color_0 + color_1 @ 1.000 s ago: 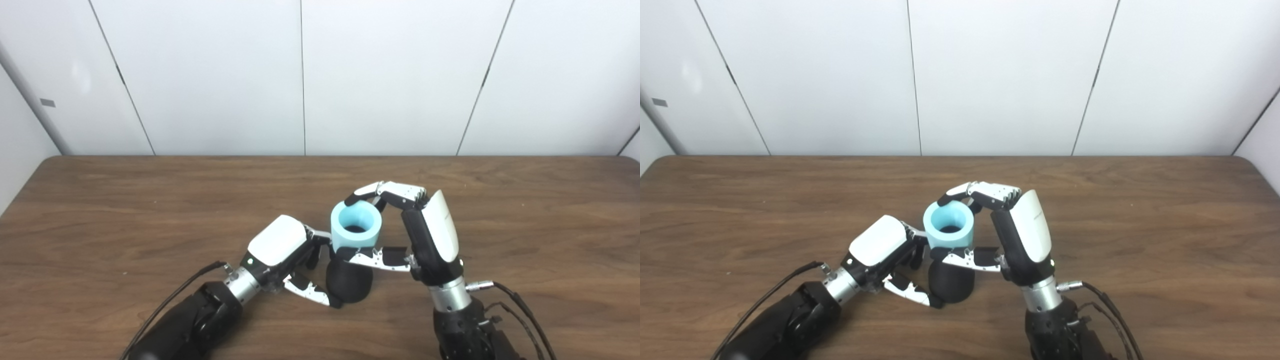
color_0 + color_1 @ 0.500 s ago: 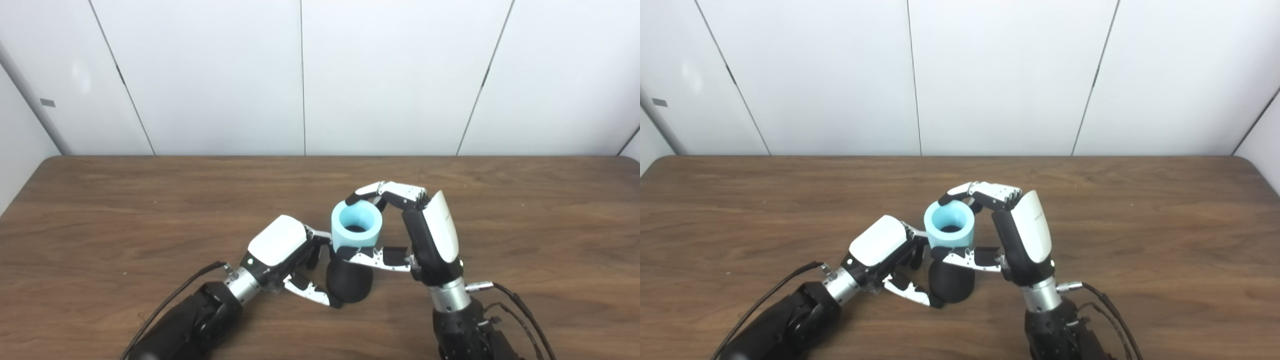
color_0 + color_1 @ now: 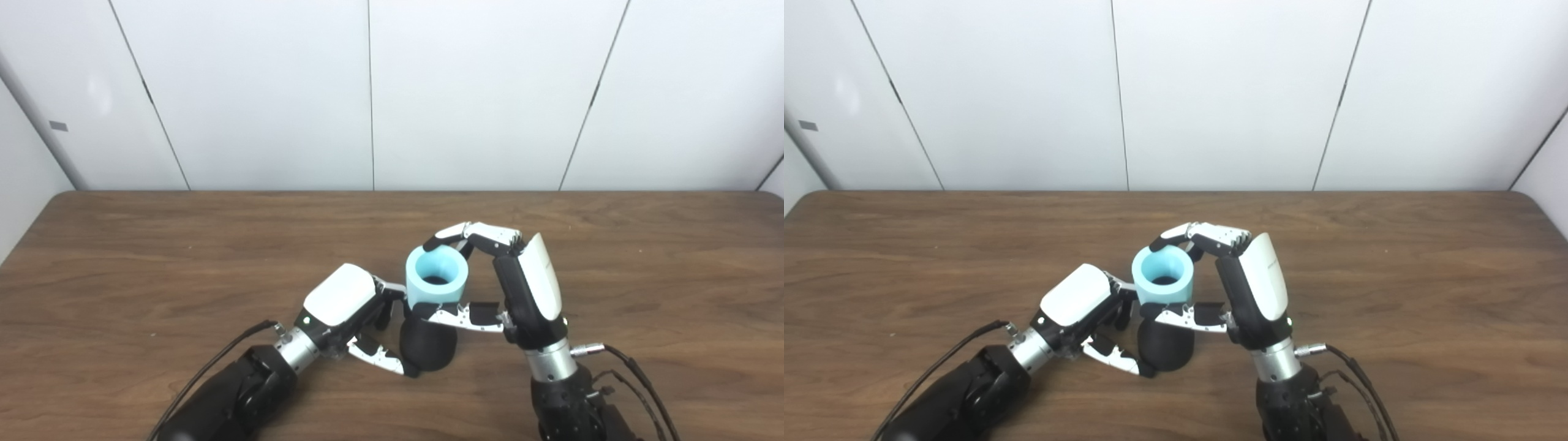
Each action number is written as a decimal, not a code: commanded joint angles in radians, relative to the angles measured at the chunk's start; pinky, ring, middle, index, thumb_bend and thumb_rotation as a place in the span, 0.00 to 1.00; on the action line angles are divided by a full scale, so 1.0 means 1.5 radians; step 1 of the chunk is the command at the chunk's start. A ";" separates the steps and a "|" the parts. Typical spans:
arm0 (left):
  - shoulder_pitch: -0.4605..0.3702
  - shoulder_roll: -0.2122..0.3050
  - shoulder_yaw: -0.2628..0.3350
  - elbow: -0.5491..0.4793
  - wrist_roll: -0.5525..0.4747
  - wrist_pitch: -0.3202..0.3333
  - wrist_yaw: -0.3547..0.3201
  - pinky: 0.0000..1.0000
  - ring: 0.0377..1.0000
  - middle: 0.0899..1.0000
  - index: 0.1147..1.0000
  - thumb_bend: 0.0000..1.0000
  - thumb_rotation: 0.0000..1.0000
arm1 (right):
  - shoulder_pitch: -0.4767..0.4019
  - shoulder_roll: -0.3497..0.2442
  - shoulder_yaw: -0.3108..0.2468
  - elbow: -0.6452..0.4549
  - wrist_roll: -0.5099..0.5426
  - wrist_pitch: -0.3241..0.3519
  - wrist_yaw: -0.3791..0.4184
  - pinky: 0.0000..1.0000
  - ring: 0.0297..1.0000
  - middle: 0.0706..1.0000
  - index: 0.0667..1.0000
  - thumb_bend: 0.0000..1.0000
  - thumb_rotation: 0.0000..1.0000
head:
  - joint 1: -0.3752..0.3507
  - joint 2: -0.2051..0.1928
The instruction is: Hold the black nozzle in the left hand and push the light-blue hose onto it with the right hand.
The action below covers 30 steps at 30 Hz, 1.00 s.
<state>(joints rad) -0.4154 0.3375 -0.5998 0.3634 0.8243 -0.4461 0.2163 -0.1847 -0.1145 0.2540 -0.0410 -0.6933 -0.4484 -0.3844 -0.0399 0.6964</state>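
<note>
A black nozzle [image 3: 427,348] stands upright on the wooden table [image 3: 122,275], near the front centre. A short light-blue hose piece [image 3: 436,280] sits on top of it, open end up, with dark showing inside. My left hand [image 3: 346,309] grips the nozzle from the left, thumb in front of its base, fingers behind. My right hand [image 3: 520,288] is closed on the hose from the right, fingers over the far rim, thumb across the joint between hose and nozzle. The same scene shows in the right eye view, with the hose [image 3: 1164,283] and nozzle [image 3: 1165,349].
Both forearms enter from the bottom edge, with cables trailing from the left wrist [image 3: 208,367] and the right wrist [image 3: 637,373]. White wall panels [image 3: 367,92] stand behind the table's far edge.
</note>
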 commanded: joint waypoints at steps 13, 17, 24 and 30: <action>0.071 -0.014 -0.034 0.024 0.009 -0.011 -0.034 0.12 0.14 0.42 0.41 0.53 0.00 | 0.036 0.012 -0.015 -0.054 0.034 0.127 0.135 0.56 0.65 0.71 0.77 1.00 0.29 | 0.000 0.002; 0.071 -0.015 -0.034 0.024 0.008 -0.011 -0.035 0.12 0.14 0.42 0.41 0.53 0.00 | 0.037 0.016 -0.021 -0.054 0.032 0.125 0.137 0.57 0.66 0.71 0.76 1.00 0.30 | 0.000 0.002; 0.072 -0.015 -0.032 0.021 0.007 -0.009 -0.040 0.12 0.14 0.42 0.41 0.53 0.00 | 0.037 0.022 -0.027 -0.051 0.027 0.119 0.132 0.56 0.66 0.69 0.73 0.98 0.29 | 0.000 0.002; 0.071 -0.014 -0.035 0.025 0.008 -0.012 -0.035 0.11 0.13 0.42 0.41 0.53 0.00 | 0.037 0.022 -0.028 -0.046 0.026 0.111 0.125 0.56 0.65 0.68 0.73 0.98 0.30 | 0.000 0.002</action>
<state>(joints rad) -0.4067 0.3378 -0.5988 0.3436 0.8205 -0.4475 0.2028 -0.0989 -0.0857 0.2174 -0.0920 -0.6589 -0.2460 -0.1734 -0.0399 0.6980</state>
